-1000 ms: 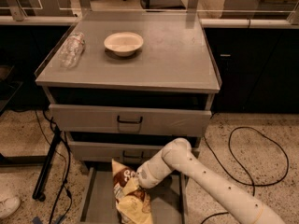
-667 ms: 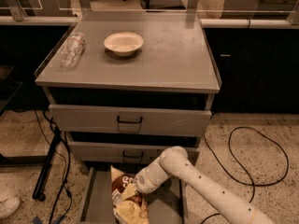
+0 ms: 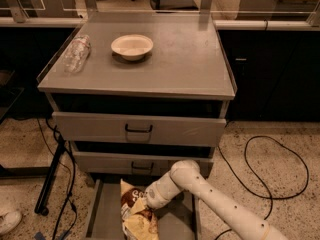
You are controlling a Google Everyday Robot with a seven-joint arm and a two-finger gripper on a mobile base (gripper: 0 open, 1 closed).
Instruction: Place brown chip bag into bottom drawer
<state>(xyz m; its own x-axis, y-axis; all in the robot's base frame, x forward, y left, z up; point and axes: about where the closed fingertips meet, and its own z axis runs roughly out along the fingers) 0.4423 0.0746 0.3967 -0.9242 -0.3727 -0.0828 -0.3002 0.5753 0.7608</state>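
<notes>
Pinching the crinkly brown chip bag (image 3: pixel 133 213), the gripper (image 3: pixel 148 202) holds it within the flat grey bottom drawer (image 3: pixel 107 210).

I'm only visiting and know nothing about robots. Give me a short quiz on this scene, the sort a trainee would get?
1. Choose one. Where is the gripper?
A) at the top drawer's handle
B) low down, at the brown chip bag in the bottom drawer
C) on the floor beside the cable
2. True or false: a white bowl and a plastic bottle both rest on the cabinet top.
3. Fill in: the cabinet has ___ drawers in all.

Key: 1 B; 2 true; 3 three.
</notes>
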